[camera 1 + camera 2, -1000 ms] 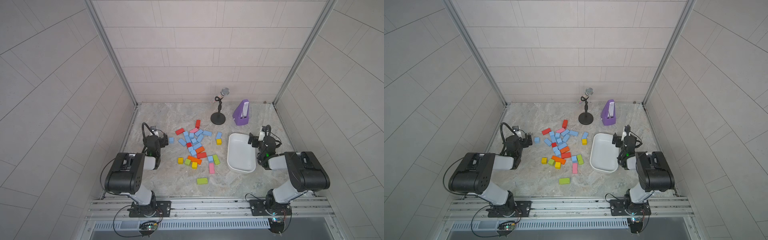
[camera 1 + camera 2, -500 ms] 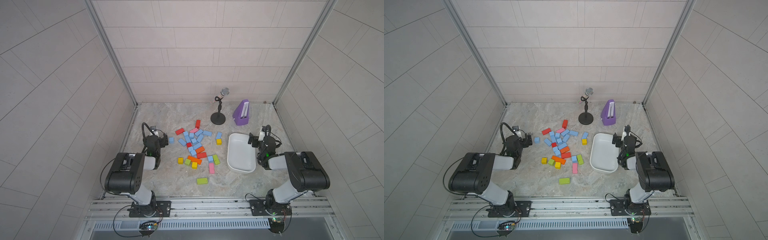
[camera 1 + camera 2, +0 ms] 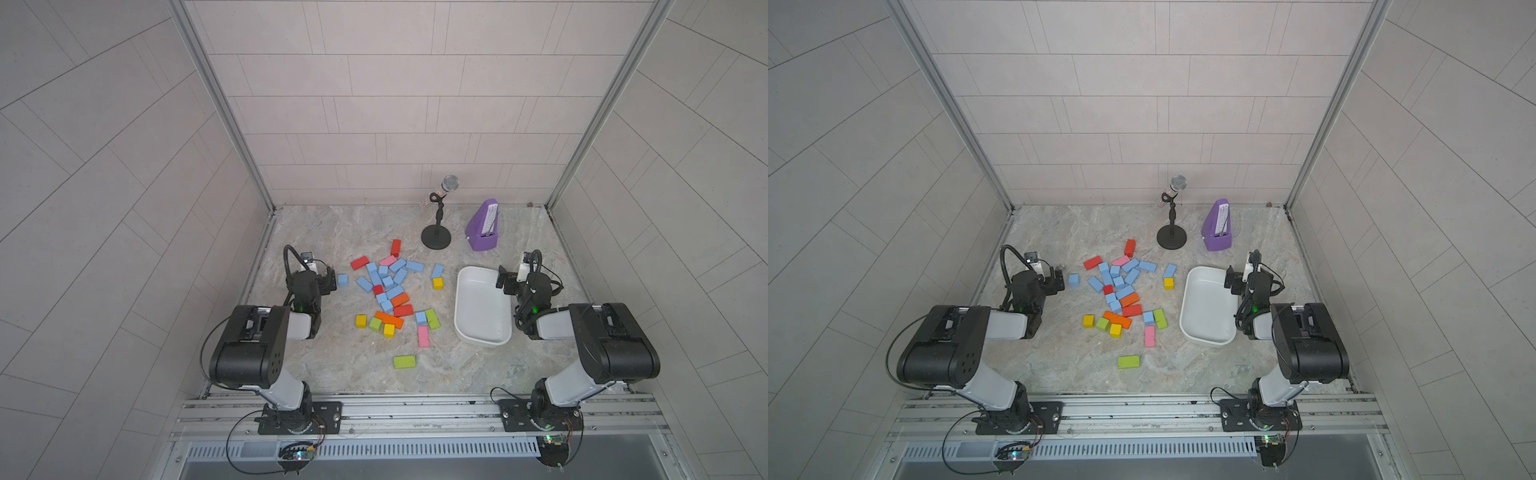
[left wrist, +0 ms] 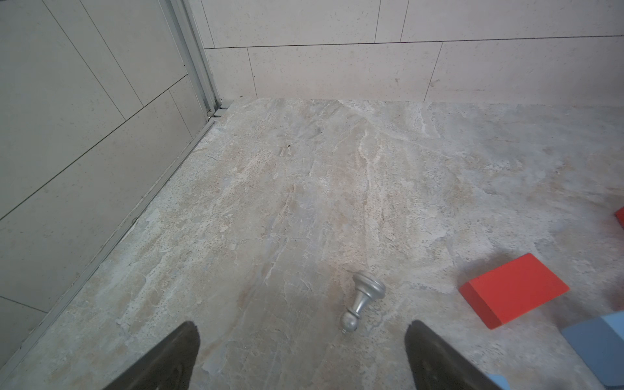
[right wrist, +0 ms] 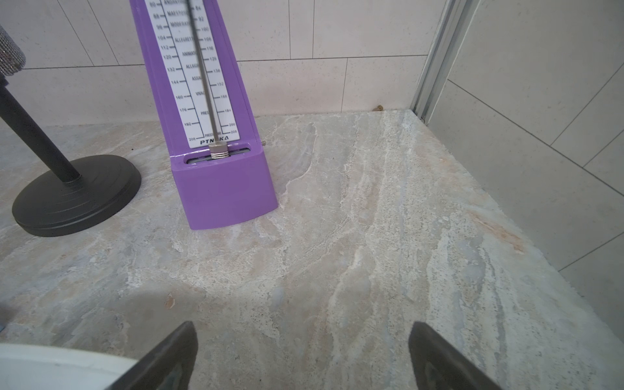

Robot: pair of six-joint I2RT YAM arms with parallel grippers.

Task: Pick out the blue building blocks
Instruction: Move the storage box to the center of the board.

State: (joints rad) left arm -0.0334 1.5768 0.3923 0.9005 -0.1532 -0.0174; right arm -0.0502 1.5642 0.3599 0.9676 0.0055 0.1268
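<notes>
The blue building blocks lie mixed with red, orange, yellow, green and pink blocks in the middle of the stone table, seen in both top views. One blue cube sits apart, just right of my left gripper. In the left wrist view that gripper is open over bare stone, with a blue block at the frame's edge. My right gripper is open too, low beside the far right rim of the white tray, holding nothing.
A purple metronome and a black microphone stand stand at the back. A small silver knob lies just ahead of the left fingers, with a red block beyond. Tiled walls close in on three sides.
</notes>
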